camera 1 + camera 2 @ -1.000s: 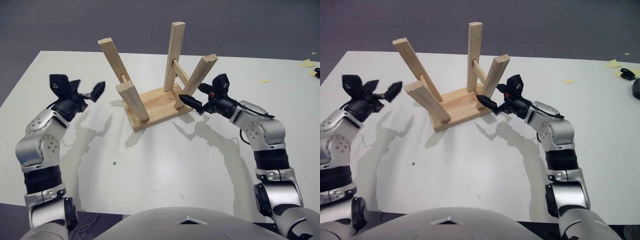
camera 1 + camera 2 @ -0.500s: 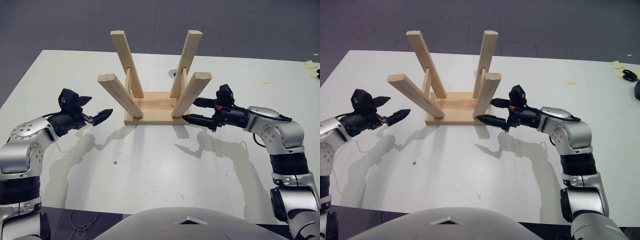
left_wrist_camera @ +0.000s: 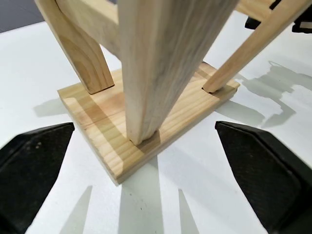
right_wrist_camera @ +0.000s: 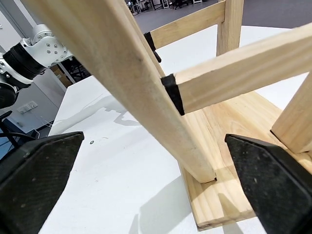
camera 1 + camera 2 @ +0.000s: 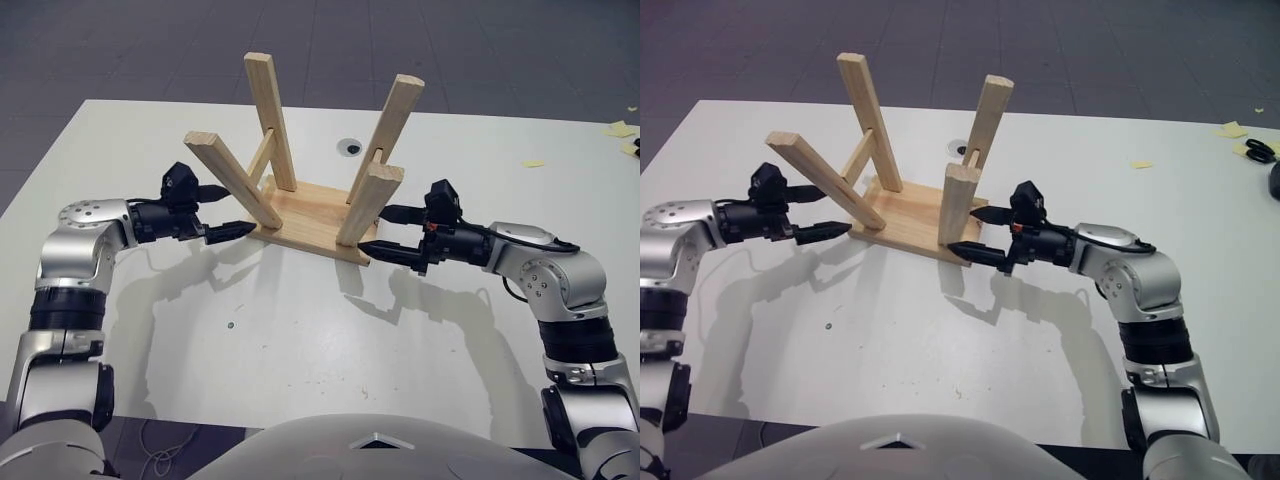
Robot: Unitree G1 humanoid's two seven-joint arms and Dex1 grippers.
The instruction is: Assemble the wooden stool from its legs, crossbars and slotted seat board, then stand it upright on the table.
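Left eye view: four stool legs (image 5: 271,122)

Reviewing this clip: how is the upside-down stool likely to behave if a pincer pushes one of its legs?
Probably stiff: the stool looks like solid wood. It seems to rest flat on its seat board, so a low push would likely slide it on the smooth table. A push high on the splayed legs may tip it.

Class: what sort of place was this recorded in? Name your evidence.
Probably a robotics lab or test hall: a white table on dark floor tiles, an upturned wooden stool, and yellow paper notes.
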